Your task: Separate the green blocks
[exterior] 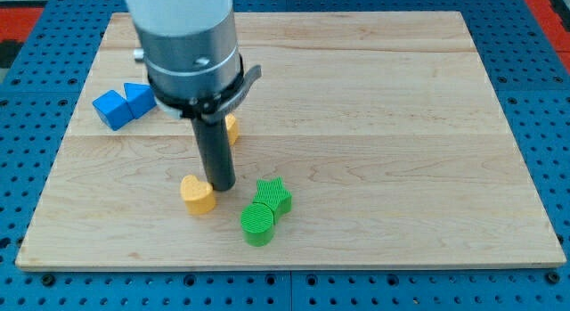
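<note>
A green star block (273,195) and a green round block (259,223) lie touching each other near the view's bottom, a little left of the middle. My tip (222,187) rests on the board just left of the green star and just right of a yellow heart block (198,193). The tip stands apart from the green star by a small gap.
A second yellow block (232,128) is partly hidden behind the rod. Two blue blocks (123,104) sit together at the view's left. The wooden board (401,124) lies on a blue pegboard table.
</note>
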